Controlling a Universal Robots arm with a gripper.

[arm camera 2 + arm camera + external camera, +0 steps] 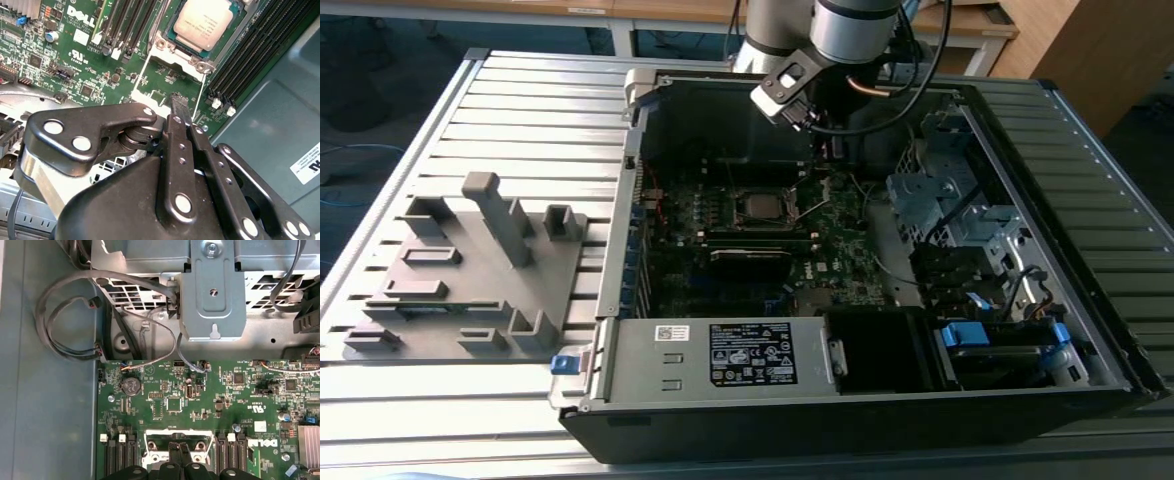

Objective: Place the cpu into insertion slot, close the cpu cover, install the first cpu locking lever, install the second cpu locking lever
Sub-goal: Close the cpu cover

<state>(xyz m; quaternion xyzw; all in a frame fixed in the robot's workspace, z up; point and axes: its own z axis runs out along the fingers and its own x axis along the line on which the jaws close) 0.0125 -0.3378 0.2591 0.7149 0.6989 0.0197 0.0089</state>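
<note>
In the exterior view, the black open computer case (854,420) lies on the slatted grey metal table (520,90). The arm's black pincer (823,124) hangs over the green motherboard, near the small square silver-rimmed insertion slot (736,206).

In the second wrist view, the thin square silvery-faced cpu (205,22) sits in the slot, so placing looks done. The silvery metal frame of the cpu cover (162,44) seems to stand open beside it. Two thin wire locking levers (141,75) appear to stand free, so latching seems left to do. The pincer's fingers are pressed together on nothing, just beside the cover.

In the first wrist view, its tips hover at the cover's edge.
</note>
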